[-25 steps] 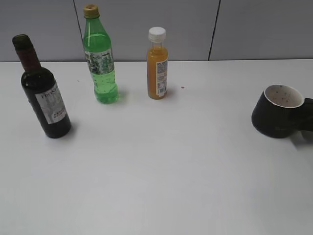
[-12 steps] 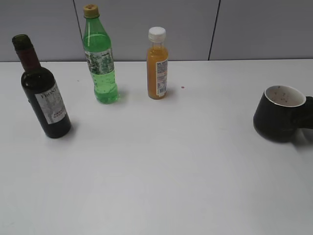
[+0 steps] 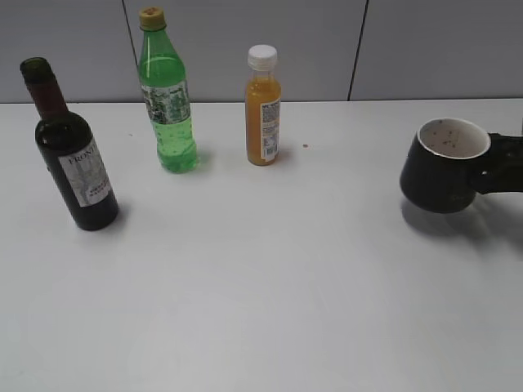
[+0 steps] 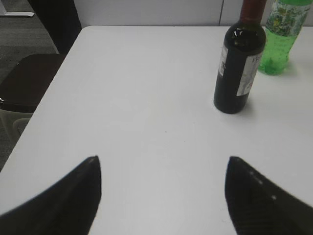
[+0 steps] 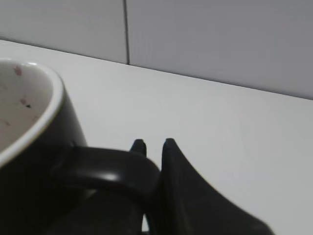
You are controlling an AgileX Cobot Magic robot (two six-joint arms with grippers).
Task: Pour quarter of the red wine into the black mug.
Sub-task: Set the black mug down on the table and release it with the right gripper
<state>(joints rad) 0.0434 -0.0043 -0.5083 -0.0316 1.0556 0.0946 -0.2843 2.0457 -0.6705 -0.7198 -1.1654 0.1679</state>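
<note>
The red wine bottle (image 3: 69, 159) stands upright at the far left of the white table; it also shows in the left wrist view (image 4: 238, 68), ahead and to the right of my left gripper (image 4: 164, 164), which is open and empty. The black mug (image 3: 441, 167) with its speckled white inside is at the right, held above the table with a shadow beneath it. My right gripper (image 3: 498, 173) is shut on the mug's handle. In the right wrist view the mug (image 5: 34, 147) fills the left and the right gripper's fingers (image 5: 152, 143) clamp the loop handle.
A bright green plastic bottle (image 3: 167, 102) and a small orange juice bottle (image 3: 262, 110) stand upright at the back of the table (image 3: 261, 269), in front of a grey wall. In the left wrist view the table's left edge (image 4: 49, 93) borders a dark chair.
The right gripper has carried the black mug up and to the left, off the table. The bottles have not moved.
</note>
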